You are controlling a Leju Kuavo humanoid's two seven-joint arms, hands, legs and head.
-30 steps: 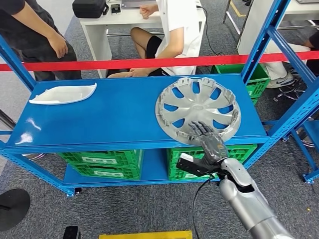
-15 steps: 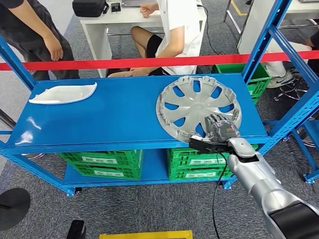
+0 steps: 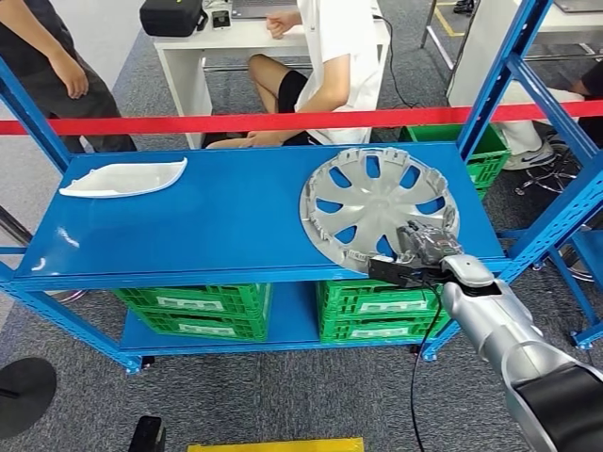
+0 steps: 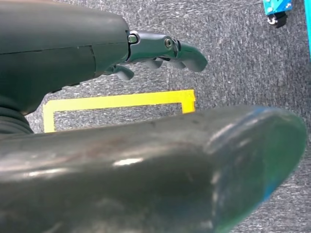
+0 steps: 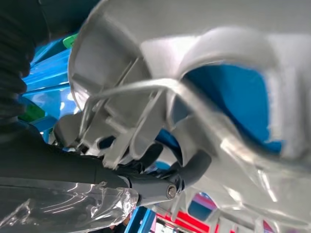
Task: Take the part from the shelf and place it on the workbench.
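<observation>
Wheel cover [image 3: 382,204] lying flat near front edge of blue shelf [image 3: 213,221], its near rim clamped by right hand [image 3: 425,243], fingers curled under rim for lifting. Left hand [image 4: 157,48] hanging low, fingers loosely apart, holding nothing.

No text, label, brand, number or sign can be read on anything here.

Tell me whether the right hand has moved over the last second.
Yes. The right hand has gone rightward and further in over the hubcap, from the shelf's front edge onto the rim, fingers now curled around it.
</observation>
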